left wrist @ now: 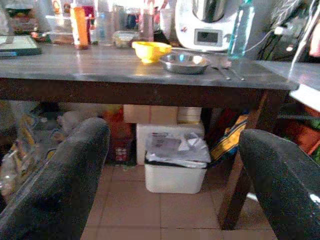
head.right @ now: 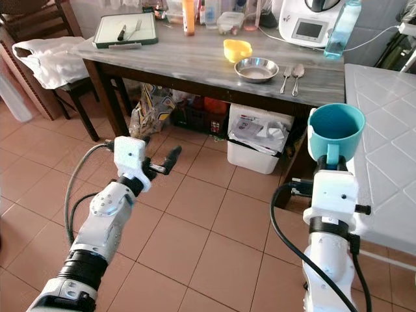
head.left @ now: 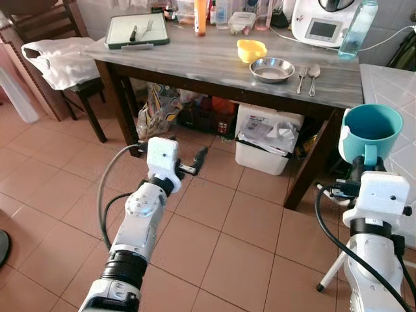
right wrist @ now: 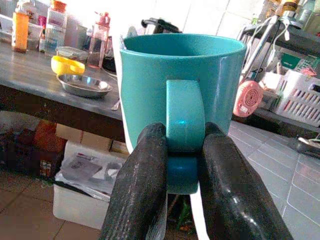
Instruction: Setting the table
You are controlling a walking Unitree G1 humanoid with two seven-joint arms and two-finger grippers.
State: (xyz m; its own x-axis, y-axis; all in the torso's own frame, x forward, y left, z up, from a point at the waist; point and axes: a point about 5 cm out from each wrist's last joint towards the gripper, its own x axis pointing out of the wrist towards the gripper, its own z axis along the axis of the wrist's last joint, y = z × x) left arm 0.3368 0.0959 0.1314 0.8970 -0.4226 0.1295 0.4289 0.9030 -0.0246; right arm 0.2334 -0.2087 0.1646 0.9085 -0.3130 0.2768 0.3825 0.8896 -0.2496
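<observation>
Right gripper (right wrist: 180,165) pinches the teal mug (head.left: 370,133) by its handle, upright at right of frame, short of the table (head.left: 214,68); rigid, likely breakable; left gripper (left wrist: 175,165) spread, empty.

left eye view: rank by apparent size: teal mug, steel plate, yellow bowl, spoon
1. teal mug, held by its handle in the right claw; it is nearest the camera, so its lead is partly perspective
2. steel plate
3. yellow bowl
4. spoon
</observation>
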